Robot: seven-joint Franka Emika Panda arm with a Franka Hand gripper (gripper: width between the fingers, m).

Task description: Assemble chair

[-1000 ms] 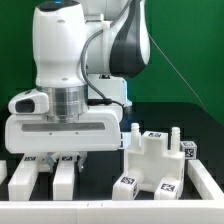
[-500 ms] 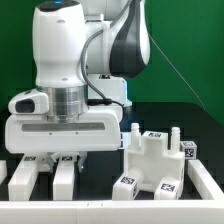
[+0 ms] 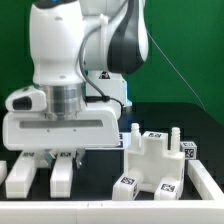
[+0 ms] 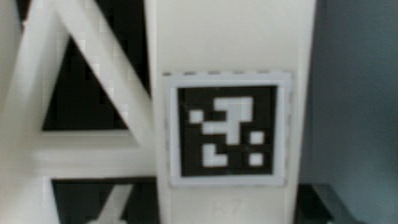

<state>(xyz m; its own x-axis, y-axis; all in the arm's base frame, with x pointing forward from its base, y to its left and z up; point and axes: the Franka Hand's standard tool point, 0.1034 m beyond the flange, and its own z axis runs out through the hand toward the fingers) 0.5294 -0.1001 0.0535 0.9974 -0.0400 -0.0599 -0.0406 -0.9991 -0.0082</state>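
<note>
While the arm is rising a little from where it was sitting a moment ago, the gripper [image 3: 60, 156] is hanging right over two white leg bars [image 3: 62, 178] at the exterior view's lower left. Its jaws are standing part-way closed. They are pinching a bar, and a tagged bar [image 4: 228, 120] is filling the wrist view. The blocky chair part [image 3: 150, 160] is waiting just beside, toward the exterior view's right, so a pick-up is probably beginning.
</note>
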